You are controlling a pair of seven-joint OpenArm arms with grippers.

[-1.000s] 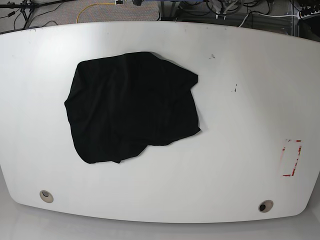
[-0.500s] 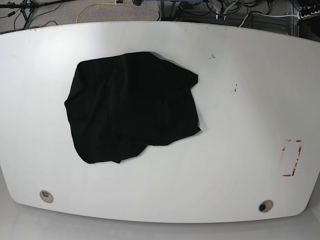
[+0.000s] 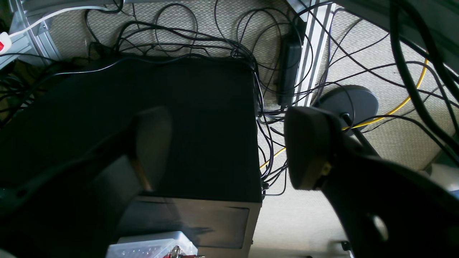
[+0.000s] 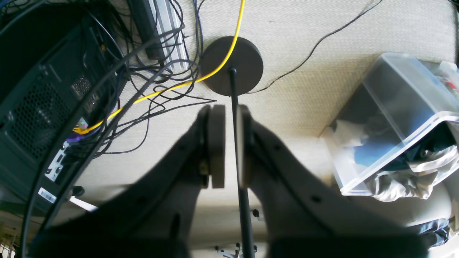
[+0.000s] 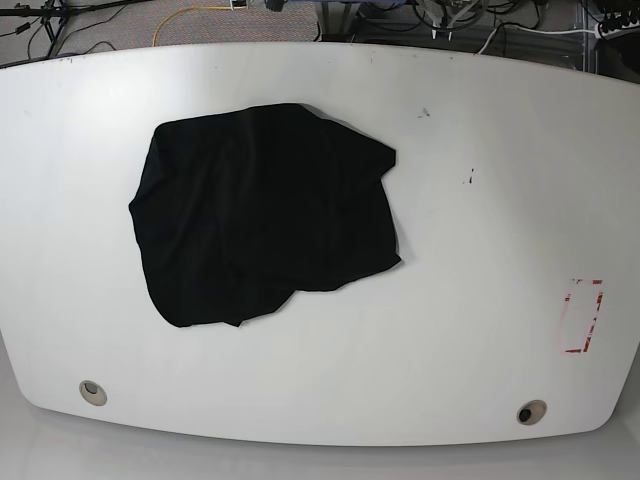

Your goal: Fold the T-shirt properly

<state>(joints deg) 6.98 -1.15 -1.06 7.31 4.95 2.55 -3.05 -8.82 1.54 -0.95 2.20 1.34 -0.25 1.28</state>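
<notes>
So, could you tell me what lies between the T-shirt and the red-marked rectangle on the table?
Bare white table, base view, between T-shirt and rectangle.

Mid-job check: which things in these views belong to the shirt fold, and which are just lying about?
Job:
T-shirt, rumpled on the table
left claw, open
right claw, shut, empty

Lying about:
red tape mark
cables
yellow cable
computer case
round stand base
clear bin
</notes>
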